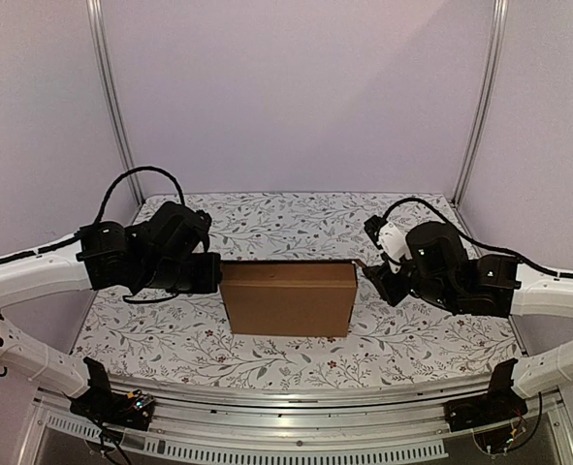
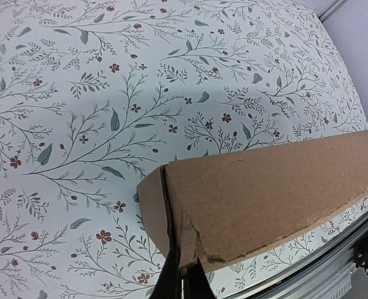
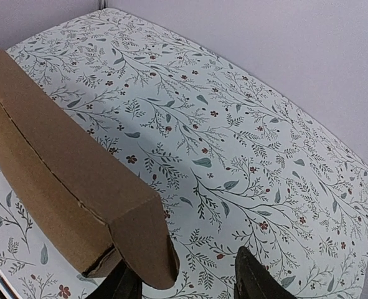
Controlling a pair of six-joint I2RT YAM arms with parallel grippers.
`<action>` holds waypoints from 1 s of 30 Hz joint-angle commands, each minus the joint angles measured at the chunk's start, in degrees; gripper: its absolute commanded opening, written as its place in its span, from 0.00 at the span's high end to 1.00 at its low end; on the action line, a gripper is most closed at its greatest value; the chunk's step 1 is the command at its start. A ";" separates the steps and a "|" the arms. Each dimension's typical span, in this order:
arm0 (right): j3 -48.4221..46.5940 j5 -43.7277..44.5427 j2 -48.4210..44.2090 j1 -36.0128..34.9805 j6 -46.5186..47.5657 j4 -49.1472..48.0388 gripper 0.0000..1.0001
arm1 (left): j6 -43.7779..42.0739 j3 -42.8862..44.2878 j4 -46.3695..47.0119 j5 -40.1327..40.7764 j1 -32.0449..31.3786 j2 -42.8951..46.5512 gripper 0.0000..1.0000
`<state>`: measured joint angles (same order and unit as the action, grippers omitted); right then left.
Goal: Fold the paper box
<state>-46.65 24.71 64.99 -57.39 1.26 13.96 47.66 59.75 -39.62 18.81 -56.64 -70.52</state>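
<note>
Plain brown paper box [image 1: 288, 298]; white table cover [image 1: 267, 218] printed with grey-green leafy sprigs.

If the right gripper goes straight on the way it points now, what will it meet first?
Probably the paper box: its end corner lies between the open fingers of the right gripper, near one of them. Past it only the flowered tablecloth shows.

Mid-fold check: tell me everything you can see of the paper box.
The paper box is plain brown unprinted cardboard, partly folded into a long box, not yet closed, at the middle of the floral table. Seams gape slightly at both end corners. The left gripper pinches its left corner; the right gripper straddles its right corner, jaws apart.
</note>
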 commanded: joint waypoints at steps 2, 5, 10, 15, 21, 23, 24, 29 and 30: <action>-1.89 1.21 1.94 -0.31 -0.11 0.81 0.59 | -0.01 0.37 -2.40 0.86 -0.94 -0.32 1.00; -2.43 0.80 2.37 -0.33 0.09 0.88 0.67 | -0.01 0.28 -2.44 0.99 -1.06 -0.41 1.00; -3.88 -1.00 2.47 -0.40 0.19 0.85 0.89 | -0.10 0.37 -2.24 0.89 -1.08 -1.20 1.00; -5.46 -3.72 2.46 -0.80 -0.67 1.85 1.00 | -0.21 0.52 -2.07 1.43 -1.31 -1.77 1.00; -6.38 -7.72 2.09 -1.06 -4.45 3.17 1.00 | -1.05 1.44 -1.88 1.87 -1.62 -2.65 1.00; -6.48 -8.32 1.77 -1.00 -5.41 3.45 1.00 | -1.40 1.89 -1.89 1.85 -1.78 -3.44 1.00; -6.58 -8.44 1.68 -1.00 -5.95 3.64 1.00 | -1.59 2.13 -1.94 1.91 -1.87 -3.80 1.00; -8.16 -8.86 2.22 -1.04 -8.95 6.37 1.00 | -2.50 3.32 -1.71 2.35 -2.39 -5.51 1.00; -8.44 -8.58 2.32 -1.03 -9.51 6.94 1.00 | -2.74 3.43 -1.72 2.57 -2.49 -5.87 1.00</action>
<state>-52.29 18.70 67.24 -57.87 -4.51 19.22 46.50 62.19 -40.10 21.91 -57.39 -74.11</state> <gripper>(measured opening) 0.005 0.005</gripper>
